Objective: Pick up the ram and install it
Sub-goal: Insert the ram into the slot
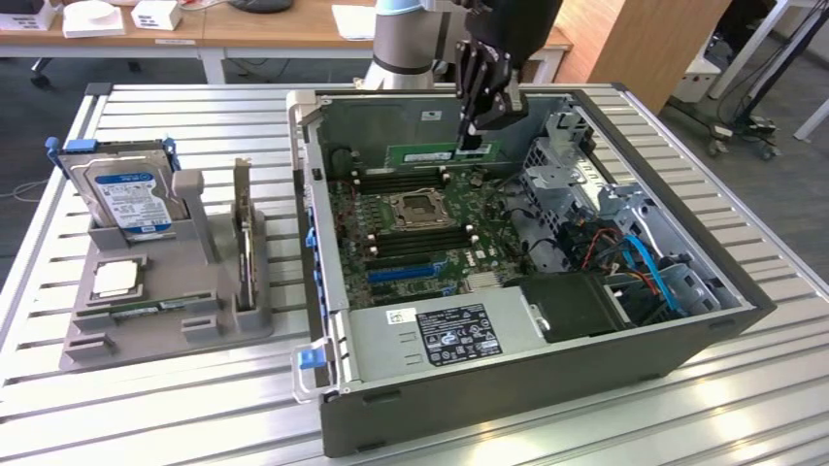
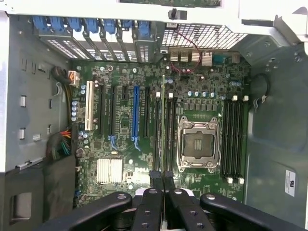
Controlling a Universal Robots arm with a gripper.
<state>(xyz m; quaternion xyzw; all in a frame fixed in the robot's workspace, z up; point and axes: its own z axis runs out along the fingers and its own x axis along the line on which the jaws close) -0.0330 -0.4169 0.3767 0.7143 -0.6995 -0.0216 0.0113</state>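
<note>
Two fingers (image 2: 155,182), ram (image 1: 421,153) seemingly between

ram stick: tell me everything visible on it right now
The ram is a long, thin green circuit board, standing on edge and roughly level inside the open computer case. The gripper is shut on it near one end. It sits over the motherboard's memory slots beside the processor socket. Contact with a slot cannot be told.

An open computer case (image 1: 518,388) is laid on the slatted table (image 1: 169,408), its motherboard (image 2: 125,144) and CPU socket (image 2: 197,144) seen below the jaws. A hard drive (image 1: 127,199) and expansion card (image 1: 243,228) are held in a grey stand (image 1: 155,330), well apart from them.
</note>
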